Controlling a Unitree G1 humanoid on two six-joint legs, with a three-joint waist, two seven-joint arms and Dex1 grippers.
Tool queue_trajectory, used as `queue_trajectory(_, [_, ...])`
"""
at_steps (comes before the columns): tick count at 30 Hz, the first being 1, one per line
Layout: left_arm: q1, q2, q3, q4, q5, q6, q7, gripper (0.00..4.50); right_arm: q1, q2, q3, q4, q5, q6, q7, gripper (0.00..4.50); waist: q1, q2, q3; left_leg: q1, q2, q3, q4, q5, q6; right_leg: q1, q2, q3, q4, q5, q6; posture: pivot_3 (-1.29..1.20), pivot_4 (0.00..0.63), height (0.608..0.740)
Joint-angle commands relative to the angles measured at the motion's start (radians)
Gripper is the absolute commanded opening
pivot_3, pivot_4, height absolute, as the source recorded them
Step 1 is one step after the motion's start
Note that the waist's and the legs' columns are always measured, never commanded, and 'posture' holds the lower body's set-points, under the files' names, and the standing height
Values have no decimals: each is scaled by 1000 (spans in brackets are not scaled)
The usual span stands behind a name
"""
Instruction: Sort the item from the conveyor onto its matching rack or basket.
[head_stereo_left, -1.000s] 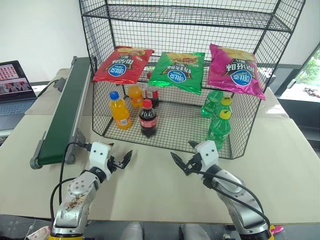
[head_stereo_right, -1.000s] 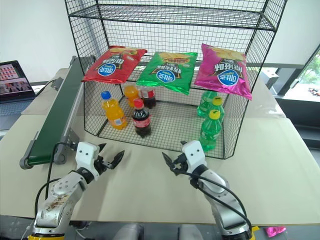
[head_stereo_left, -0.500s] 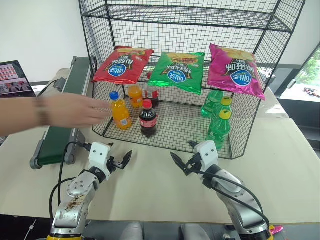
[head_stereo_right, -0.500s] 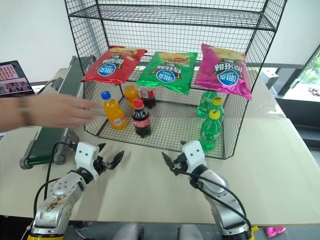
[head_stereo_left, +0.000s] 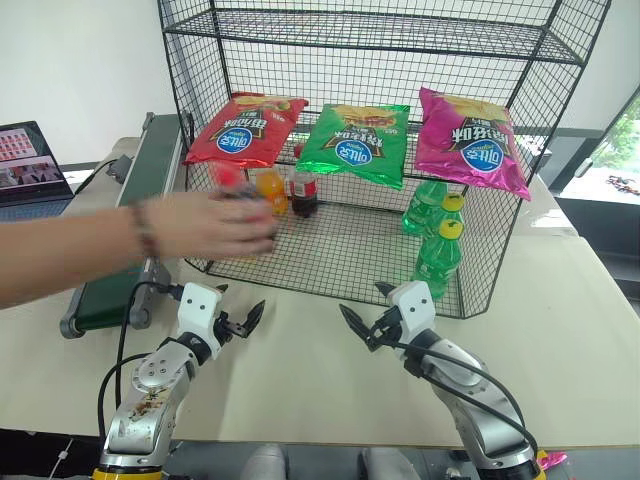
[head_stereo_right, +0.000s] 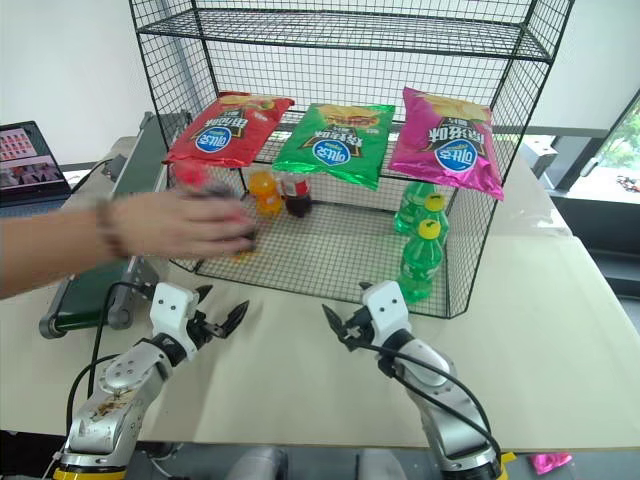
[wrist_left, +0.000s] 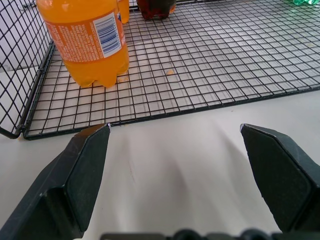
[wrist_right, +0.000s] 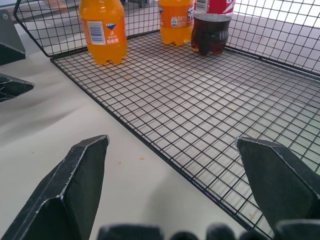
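1. Left gripper (head_stereo_left: 243, 321) hovers over the pale table (head_stereo_left: 560, 330) in front of the rack, its two black fingers spread wide apart with nothing between them.
2. Further left, the dark green conveyor (head_stereo_left: 135, 220) runs along the table's left side, beside the rack, with a laptop (head_stereo_left: 30, 165) at the far left edge.
3. A person's hand (head_stereo_left: 215, 225) reaches in from the left, across the conveyor and into the lower tier of the black wire rack (head_stereo_left: 380, 60). It is closed around a bottle with a red cap (head_stereo_left: 226, 174); this looks like the cola bottle, though the hand is blurred and covers most of it.
4. Inside the rack's lower tier, an orange drink bottle (wrist_left: 86, 37) stands near the front left corner; behind it stand another orange bottle (wrist_right: 174, 20) and a second cola bottle (wrist_right: 212, 27).
5. On the tier above lie three snack bags: red (head_stereo_left: 245, 130), green (head_stereo_left: 355, 142) and pink (head_stereo_left: 470, 140).
6. Green bottles (head_stereo_left: 438, 235) stand at the lower tier's right side.
7. Right gripper (head_stereo_left: 362, 323) hovers over the table before the rack, fingers also spread wide and empty.
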Motion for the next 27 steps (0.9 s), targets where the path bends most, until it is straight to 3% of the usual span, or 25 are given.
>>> queue_trajectory(1, [-6,6,9,-38,-11,9,-4,4422,-21,5,-2,-44,-2,-19,-2,4500,0,0,0,0,0,0,0,0,0,0,0,0,0,0,0,0,150,738])
queue_trajectory(27, [-10,12,24,-47,-25,36,-21,4422,-21,14,3,-47,-11,-20,-5,4500,0,0,0,0,0,0,0,0,0,0,0,0,0,0,0,0,150,738])
